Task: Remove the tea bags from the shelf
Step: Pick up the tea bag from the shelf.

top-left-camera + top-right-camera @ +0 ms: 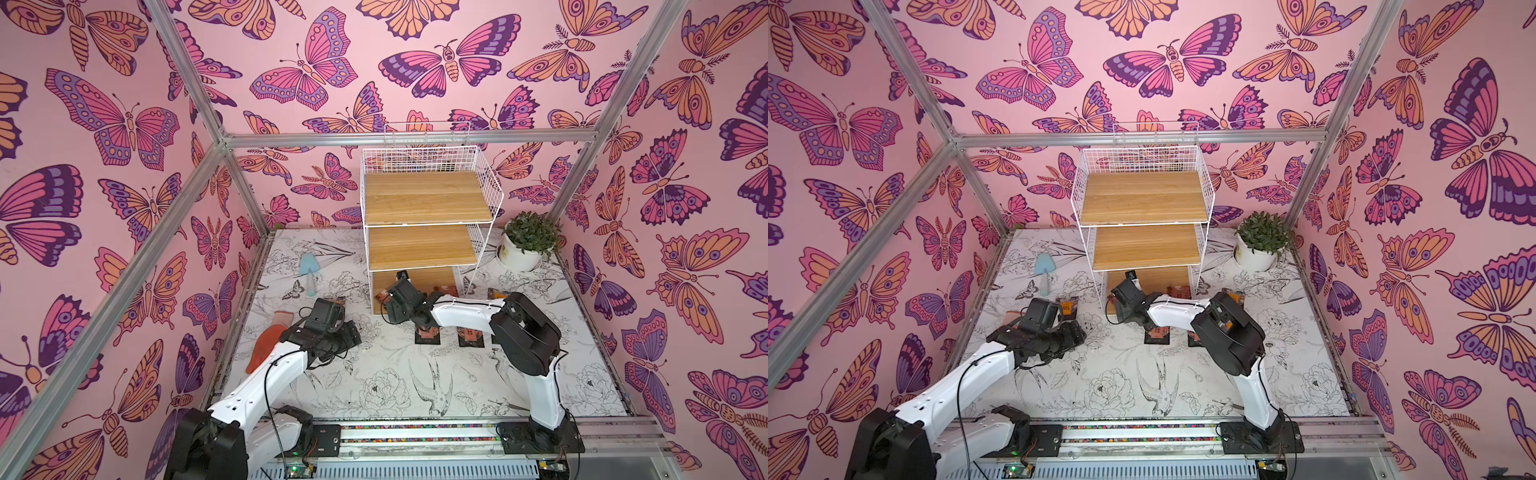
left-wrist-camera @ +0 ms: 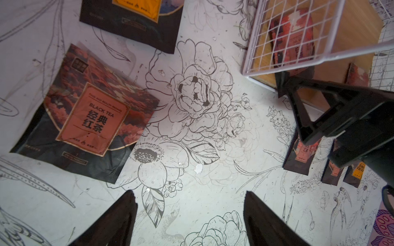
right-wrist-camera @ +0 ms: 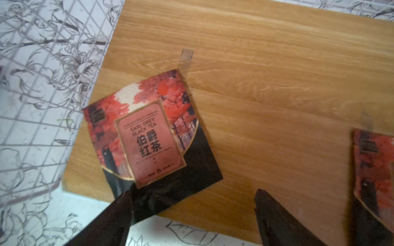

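Note:
The shelf (image 1: 428, 199) stands at the back middle in both top views. On its lowest board (image 3: 266, 85) lies a red-labelled tea bag (image 3: 149, 140) with one corner over the front edge. A second tea bag (image 3: 375, 170) lies further along the board. My right gripper (image 3: 194, 198) is open at that front edge, one finger overlapping the first sachet's black corner. My left gripper (image 2: 189, 196) is open over bare table, beside a black tea sachet (image 2: 85, 119) and an orange-labelled one (image 2: 136, 19). More tea bags (image 1: 428, 334) lie on the table under the right arm.
A white plant pot (image 1: 525, 245) stands right of the shelf. A blue trowel (image 1: 308, 270) and an orange glove (image 1: 266, 347) lie at the left of the table. The shelf's wire side (image 2: 277, 42) is close to the left gripper. Pink walls enclose the table.

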`<state>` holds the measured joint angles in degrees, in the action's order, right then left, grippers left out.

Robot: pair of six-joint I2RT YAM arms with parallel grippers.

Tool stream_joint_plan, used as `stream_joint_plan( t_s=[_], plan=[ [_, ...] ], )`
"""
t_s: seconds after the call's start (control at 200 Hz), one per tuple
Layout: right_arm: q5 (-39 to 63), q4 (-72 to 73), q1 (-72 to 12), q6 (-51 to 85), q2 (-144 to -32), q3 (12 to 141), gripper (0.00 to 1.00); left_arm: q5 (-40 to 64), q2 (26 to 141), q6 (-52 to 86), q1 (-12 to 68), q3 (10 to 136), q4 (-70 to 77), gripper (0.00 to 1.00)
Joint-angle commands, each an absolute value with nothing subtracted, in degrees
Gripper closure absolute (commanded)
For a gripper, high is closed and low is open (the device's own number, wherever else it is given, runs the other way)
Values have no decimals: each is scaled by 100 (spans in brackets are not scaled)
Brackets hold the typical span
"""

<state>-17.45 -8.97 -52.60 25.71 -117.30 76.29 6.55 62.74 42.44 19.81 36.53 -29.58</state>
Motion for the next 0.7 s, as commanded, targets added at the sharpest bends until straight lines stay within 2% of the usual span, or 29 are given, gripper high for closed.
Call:
stream_joint_plan(
  t_s=[0.0, 0.696],
  plan=[
    [-1420, -594, -5265, 2332, -11427, 7565, 7, 686, 6311, 4236, 2025, 3786, -2918, 18],
    [-730, -572, -5001, 1422, -12043, 8024, 0, 633, 6456, 4254, 2131, 3806, -2926, 18]
  ],
)
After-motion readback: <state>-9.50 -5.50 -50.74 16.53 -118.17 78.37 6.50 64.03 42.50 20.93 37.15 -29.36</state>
